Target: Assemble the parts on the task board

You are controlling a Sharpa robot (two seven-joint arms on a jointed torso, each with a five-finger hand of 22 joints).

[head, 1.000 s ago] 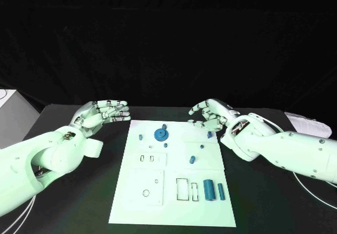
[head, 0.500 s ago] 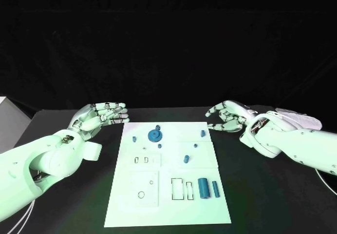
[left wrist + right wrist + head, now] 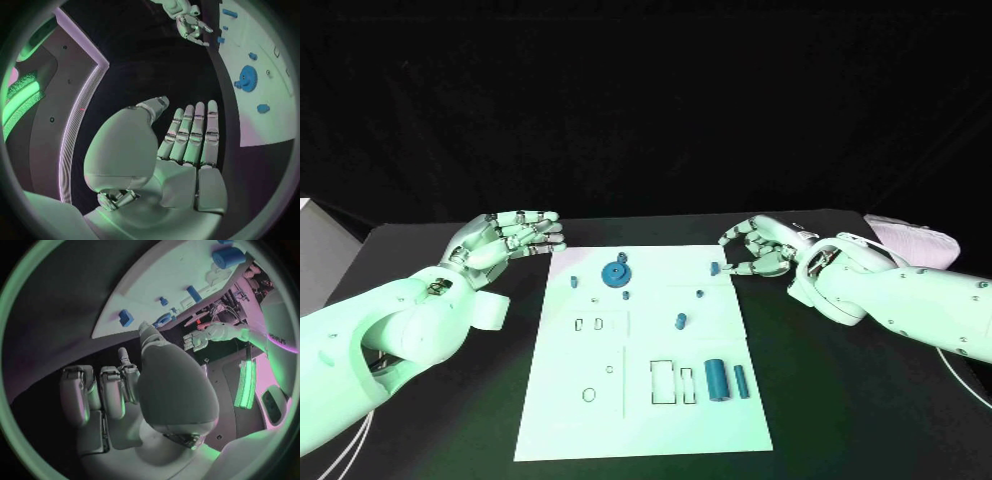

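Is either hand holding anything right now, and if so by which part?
Nothing is held. The left hand hangs beside the white task board with fingers empty; the right hand hovers by a small blue part at the board's far right edge, fingers curled but empty.

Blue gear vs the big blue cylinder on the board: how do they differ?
The gear is a flat toothed disc; the big cylinder is a long smooth bar. The gear sits at the far end of the task board, nearer the left hand; the cylinder lies at the near end, beside a thinner blue bar. Both are blue and neither is touched by a hand.
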